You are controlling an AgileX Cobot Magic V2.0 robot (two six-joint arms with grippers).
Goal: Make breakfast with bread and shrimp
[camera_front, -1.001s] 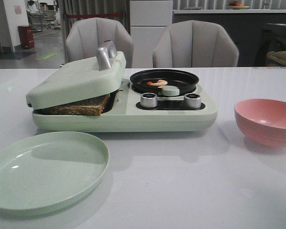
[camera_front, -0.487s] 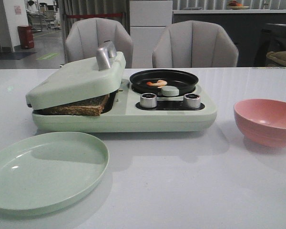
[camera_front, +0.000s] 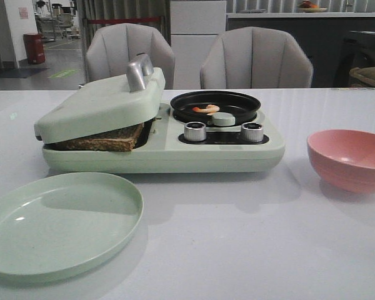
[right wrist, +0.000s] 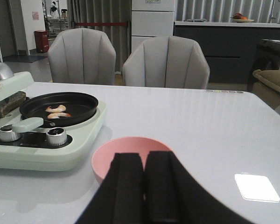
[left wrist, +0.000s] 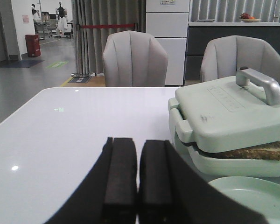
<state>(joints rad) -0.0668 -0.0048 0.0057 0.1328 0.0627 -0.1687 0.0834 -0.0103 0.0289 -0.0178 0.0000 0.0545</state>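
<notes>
In the front view, the crusted brown bread [camera_front: 103,139] sat clamped in the pale green breakfast maker [camera_front: 162,150] toward the table's far left, orange-pink shrimp [camera_front: 205,109] in its black pan [camera_front: 215,105]; plating looked left. In the left wrist view, the left gripper [left wrist: 138,179] was closed, empty. In the right wrist view, the right gripper [right wrist: 144,184] was likewise closed, empty, near the pink bowl [right wrist: 107,157].

Thick brown-crusted bread [camera_front: 103,140] lies flat, clamped beneath the pale green sandwich press's tilted lid [camera_front: 100,103] (crust edge protruding); curled orange-pink shrimp [camera_front: 206,109] rest inside the adjacent round black pan [camera_front: 215,105].
</notes>
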